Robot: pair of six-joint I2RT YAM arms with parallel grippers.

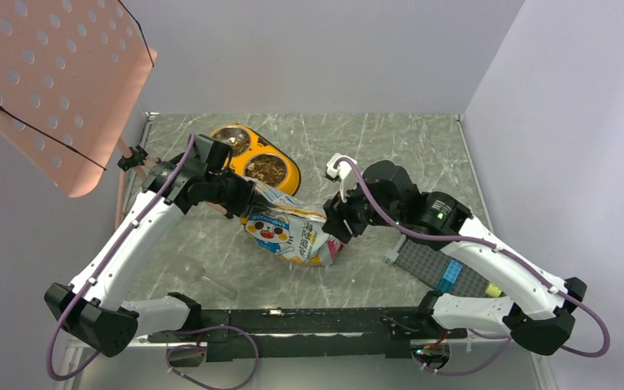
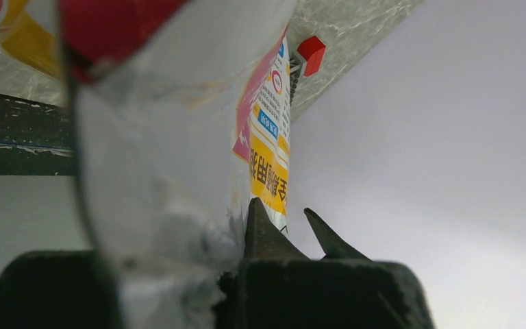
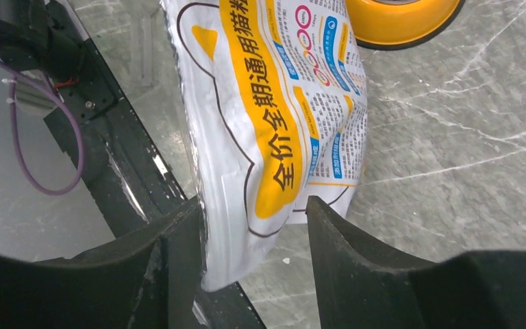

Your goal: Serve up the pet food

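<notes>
Your right gripper (image 3: pixel 252 205) fills the bottom of its wrist view. Its two dark fingers (image 3: pixel 356 253) stand apart, and the lower corner of the bag (image 3: pixel 281 123) hangs down between them. The corner lies against the finger on the view's left, and the bag reaches behind the other too, but the fingers are opening, so nothing is clamped there.

At the far end of the bag, your left gripper (image 1: pixel 248 201) is closed tight on the foil of the mouth, and silver lining fills its own view right at the fingertips. The bag runs slanted from those fingers down towards the right ones.

Just beyond the left fingers sits the yellow double bowl (image 1: pixel 292 177). Brown pet food (image 1: pixel 268 169) shows in both cups. How much remains inside the bag cannot be seen.

You look to be mid-serve, with food in both cups and the bag held by its mouth alone. If more is wanted, close the right fingers squarely on that bottom corner before lifting it, and keep the mouth over a cup. The glossy film may slide, so a thin pinch at the very edge risks dropping it and scattering kibble.
</notes>
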